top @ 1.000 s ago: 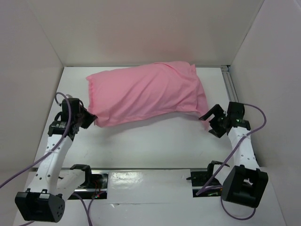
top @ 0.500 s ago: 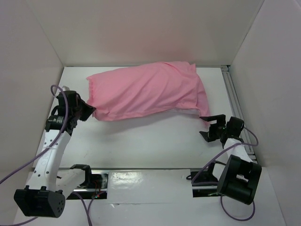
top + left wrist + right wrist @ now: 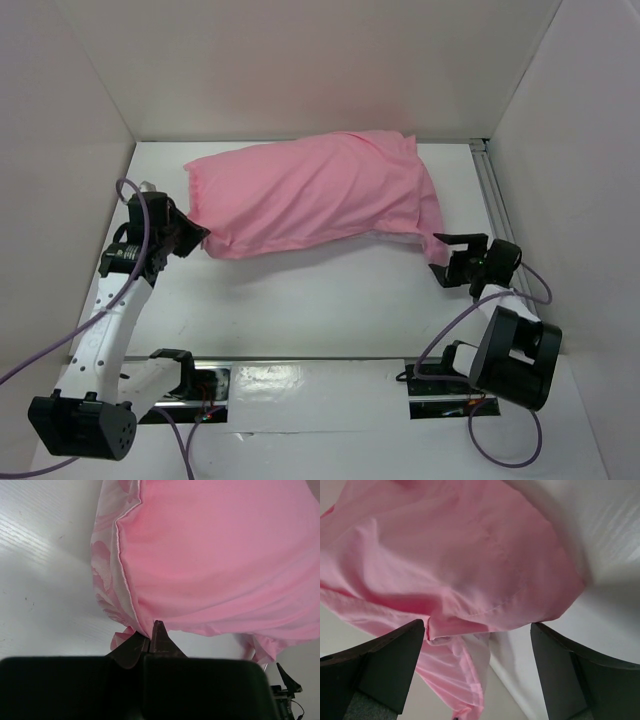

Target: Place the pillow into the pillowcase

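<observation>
Right claw [image 3: 442, 256] nearer plump pillowcase [image 3: 310, 195]

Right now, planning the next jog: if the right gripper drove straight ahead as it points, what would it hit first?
The pillowcase: its loose pink corner lies directly ahead, between the fingers of the open right gripper, though how near is unclear.

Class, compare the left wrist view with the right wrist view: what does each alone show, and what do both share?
Left wrist only: the left gripper pinched shut on the pillowcase seam, beside a rose-patterned border. Right wrist only: the right gripper open, with a loose hemmed flap ahead of it. Both: pink fabric over the white table.
</observation>
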Robot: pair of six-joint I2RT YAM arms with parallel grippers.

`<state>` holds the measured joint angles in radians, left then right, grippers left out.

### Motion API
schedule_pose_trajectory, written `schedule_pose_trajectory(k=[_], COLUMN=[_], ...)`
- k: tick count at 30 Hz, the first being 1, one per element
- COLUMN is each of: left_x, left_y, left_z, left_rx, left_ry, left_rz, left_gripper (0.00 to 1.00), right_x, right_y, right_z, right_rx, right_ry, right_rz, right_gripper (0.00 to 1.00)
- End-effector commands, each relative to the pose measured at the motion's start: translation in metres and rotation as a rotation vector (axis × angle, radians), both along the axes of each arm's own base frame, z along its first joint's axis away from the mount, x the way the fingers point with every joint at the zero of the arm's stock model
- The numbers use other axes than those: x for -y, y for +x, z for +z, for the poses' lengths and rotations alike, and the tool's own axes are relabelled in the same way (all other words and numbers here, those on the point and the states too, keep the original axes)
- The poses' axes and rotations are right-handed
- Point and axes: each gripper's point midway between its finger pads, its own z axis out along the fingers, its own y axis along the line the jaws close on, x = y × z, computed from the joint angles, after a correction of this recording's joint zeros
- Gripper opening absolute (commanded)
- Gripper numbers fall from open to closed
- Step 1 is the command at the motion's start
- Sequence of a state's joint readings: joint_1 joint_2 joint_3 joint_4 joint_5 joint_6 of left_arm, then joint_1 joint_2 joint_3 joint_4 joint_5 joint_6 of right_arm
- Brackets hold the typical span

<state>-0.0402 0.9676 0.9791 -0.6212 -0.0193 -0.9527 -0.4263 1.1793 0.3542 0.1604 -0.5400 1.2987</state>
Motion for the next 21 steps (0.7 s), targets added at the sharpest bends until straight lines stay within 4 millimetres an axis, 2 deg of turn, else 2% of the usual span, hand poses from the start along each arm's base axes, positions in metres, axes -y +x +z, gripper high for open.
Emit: schedule_pose_trajectory(k=[1, 3, 4, 8, 10, 12, 13, 14, 15, 16, 17, 18, 19, 20, 21], left_x=[0.007, 0.006, 0.006, 0.007, 0.007, 0.005, 0.005, 0.005, 0.002, 0.004, 0.0, -0.001, -0.001, -0.009, -0.012], left_y=[0.008, 0.006, 0.006, 0.006, 0.007, 0.008, 0.009, 0.009, 0.013, 0.017, 0.02, 0.022, 0.027, 0.029, 0.032], left_z=[0.028, 0.027, 0.027, 0.031, 0.036, 0.041, 0.046, 0.046, 0.053, 0.054, 0.06, 0.063, 0.083, 0.084, 0.109], left_rx=[0.098, 0.1, 0.1, 0.11, 0.122, 0.134, 0.145, 0.145, 0.159, 0.154, 0.162, 0.161, 0.201, 0.184, 0.232], left_ry=[0.001, 0.001, 0.001, -0.003, 0.004, 0.008, 0.009, 0.009, 0.021, 0.014, 0.017, 0.023, 0.011, 0.021, 0.016], left_rz=[-0.051, -0.051, -0.051, -0.063, -0.069, -0.073, -0.073, -0.073, -0.07, -0.08, -0.078, -0.089, -0.1, -0.09, -0.089], left_gripper=[0.0, 0.0, 0.0, 0.0, 0.0, 0.0, 0.0, 0.0, 0.0, 0.0, 0.0, 0.0, 0.0, 0.0, 0.0], right_x=[0.008, 0.011, 0.014, 0.023, 0.027, 0.034, 0.037, 0.04, 0.039, 0.048, 0.049, 0.06, 0.061, 0.079, 0.097], right_y=[0.009, 0.01, 0.01, 0.023, 0.031, 0.039, 0.047, 0.049, 0.047, 0.055, 0.056, 0.055, 0.049, 0.052, 0.048], right_z=[0.003, 0.001, -0.007, -0.015, -0.02, -0.016, -0.008, -0.006, -0.012, 0.005, 0.024, 0.033, 0.038, 0.064, 0.101], right_rx=[0.048, 0.047, 0.019, 0.035, 0.033, 0.06, 0.08, 0.078, 0.034, 0.064, 0.093, 0.091, 0.063, 0.105, 0.156], right_ry=[0.014, -0.007, -0.01, -0.007, 0.008, -0.014, -0.039, -0.057, -0.057, -0.117, -0.154, -0.199, -0.211, -0.281, -0.327], right_rz=[-0.047, -0.055, -0.073, -0.105, -0.115, -0.131, -0.12, -0.119, -0.108, -0.098, -0.084, -0.109, -0.101, -0.116, -0.141], right_gripper=[0.93, 0.94, 0.94, 0.94, 0.91, 0.65, 0.47, 0.22, 0.0, 0.0, 0.0, 0.0, 0.0, 0.0, 0.0])
